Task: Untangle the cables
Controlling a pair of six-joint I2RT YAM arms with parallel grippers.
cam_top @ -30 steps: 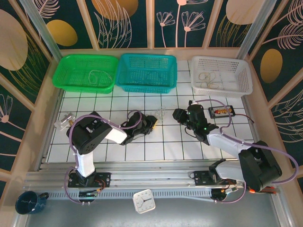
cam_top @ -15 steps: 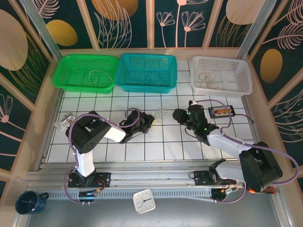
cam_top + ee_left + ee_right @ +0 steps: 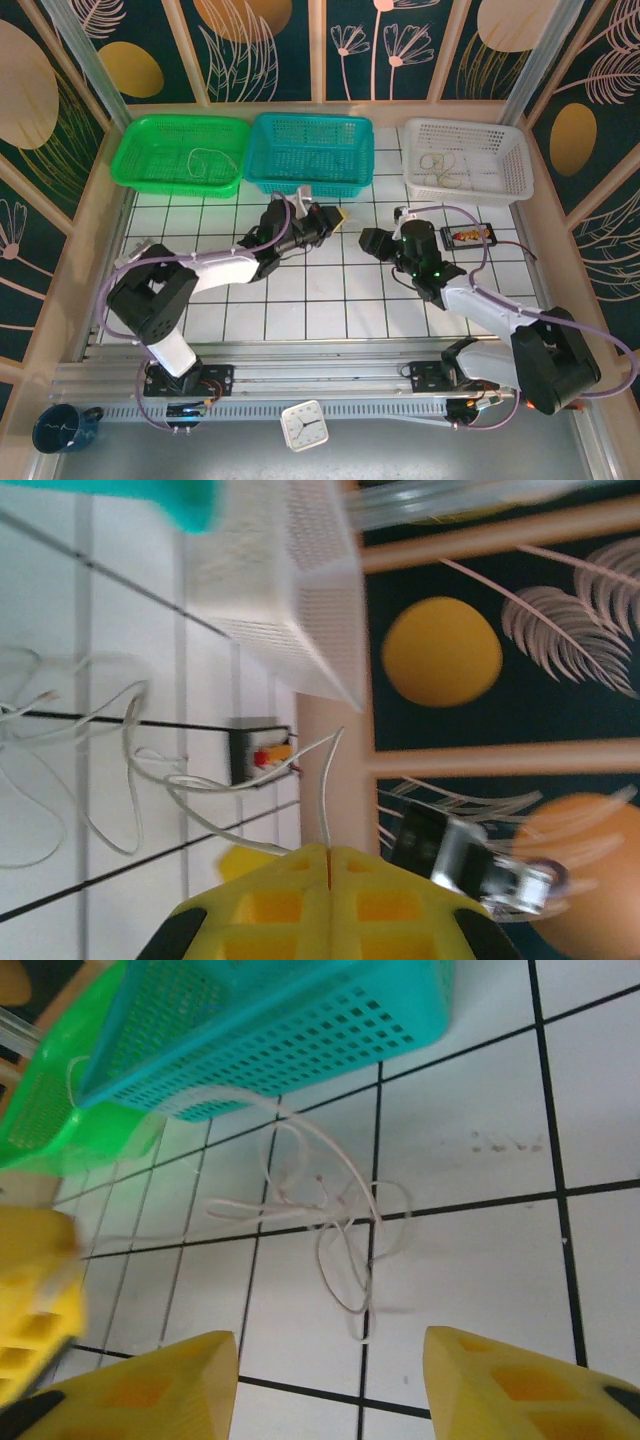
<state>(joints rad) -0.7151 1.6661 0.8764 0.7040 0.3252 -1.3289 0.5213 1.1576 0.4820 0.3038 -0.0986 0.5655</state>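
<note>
Top external, table [image 3: 330,300]: we are working on the white tiles at mid-table, just in front of the baskets.
Teal basket [image 3: 310,152]: it stands close behind the tangle, so we would pull along the tiles and away from its wall, not towards it.
Left gripper [image 3: 328,852]: the fingers are pressed together and pinch one thin strand, which comes out of the seam between the yellow pads.
Right gripper [image 3: 330,1360]: the fingers are partly open and hold nothing. It hangs low over the tangle, which lies just ahead of the gap.
Cables [image 3: 372,1218]: a small, loose knot of pale loops lies flat on the tiles near the teal basket, between the two grippers.
Strand [image 3: 326,800]: it rises from the left pads and curves back down to the loops. It looks slack rather than taut.
Step in hand: we judge that the left end is secured and the right must now take a second hold.
Doing it well: we would lower the right fingers over a single outer loop, not the crossing in the middle. We would close fully, then draw the two holds apart slowly and level.
Risk: the wires are limp and very thin, so a fast pull may tighten the knot or slip a strand out of the pads.
Black box [image 3: 258,752]: its lead is not ours to pull, so we keep clear of it.
</note>
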